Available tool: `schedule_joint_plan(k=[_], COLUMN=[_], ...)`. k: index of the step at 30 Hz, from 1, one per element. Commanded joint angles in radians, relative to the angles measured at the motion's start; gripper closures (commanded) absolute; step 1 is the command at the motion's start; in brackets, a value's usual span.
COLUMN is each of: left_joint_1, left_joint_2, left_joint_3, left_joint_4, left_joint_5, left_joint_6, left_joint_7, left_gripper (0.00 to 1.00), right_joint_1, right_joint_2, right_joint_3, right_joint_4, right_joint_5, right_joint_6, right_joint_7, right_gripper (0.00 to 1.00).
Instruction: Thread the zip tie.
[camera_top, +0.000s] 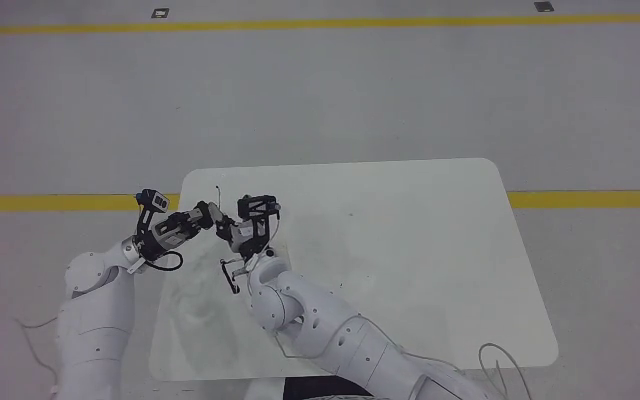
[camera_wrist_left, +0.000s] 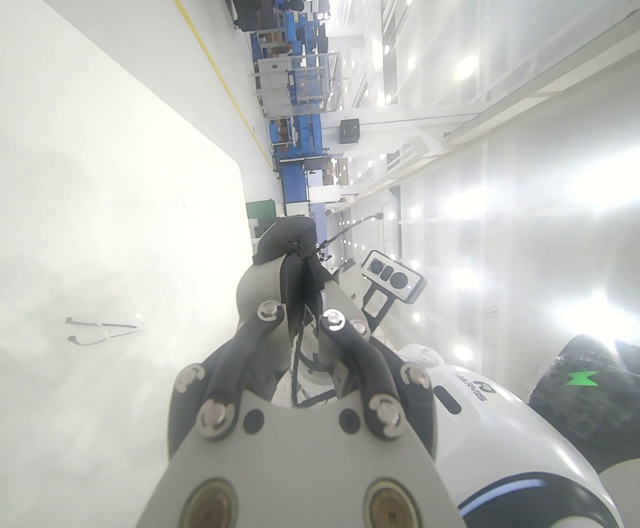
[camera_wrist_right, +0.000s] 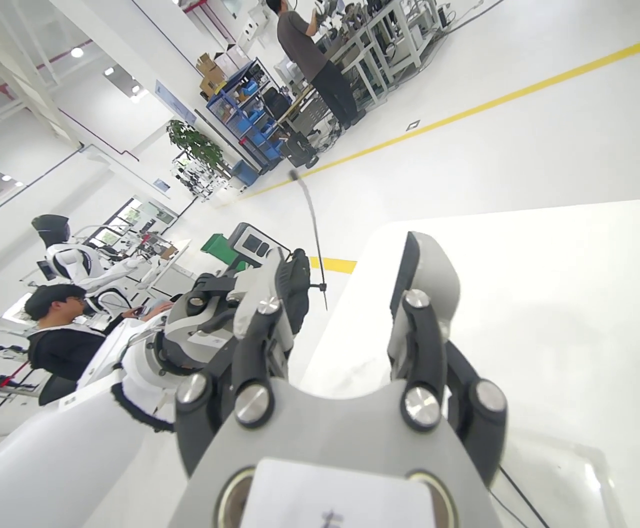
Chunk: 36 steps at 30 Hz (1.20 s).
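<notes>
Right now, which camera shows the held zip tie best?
The right wrist view: the zip tie stands full length in the left end effector. The top view gives a faint line; the left wrist view's fingers cover part of it.

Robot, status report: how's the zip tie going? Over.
Left pincer shut on zip tie, not looped. Right pincer open, empty, close by. Nothing between them. Another tie lies on table.

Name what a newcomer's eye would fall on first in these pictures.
A thin black zip tie sticks out of the shut left tool, over the left edge of the white table. The open right tool sits close beside it. A second black tie lies flat on the table nearby.
</notes>
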Motion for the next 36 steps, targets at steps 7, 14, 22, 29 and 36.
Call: schedule_joint_plan(k=[7,14,22,29,36], left_joint_1=[0.0,0.003,-0.015,-0.02,-0.005], left_joint_2=[0.0,0.007,0.019,0.02,0.016], left_joint_3=[0.0,0.0,0.007,0.007,0.049], left_joint_4=[0.0,-0.009,0.035,0.031,0.029], left_joint_5=[0.0,-0.072,-0.169,-0.17,-0.225], left_joint_6=[0.0,0.071,0.129,0.109,0.2], left_joint_7=[0.0,0.04,0.017,0.034,0.044], left_gripper=[1.0,1.0,1.0,1.0,1.0], right_joint_1=[-0.035,-0.072,-0.098,-0.095,-0.109], right_joint_2=[0.013,0.034,0.039,0.038,0.037], right_joint_3=[0.06,0.167,0.233,0.236,0.25], right_joint_4=[-0.032,-0.07,-0.091,-0.085,-0.083], right_joint_5=[0.033,0.195,0.493,0.523,0.617], right_joint_6=[-0.095,-0.285,-0.45,-0.46,-0.5], right_joint_7=[-0.006,0.111,0.344,0.377,0.405], right_gripper=[0.0,0.0,0.0,0.0,0.0])
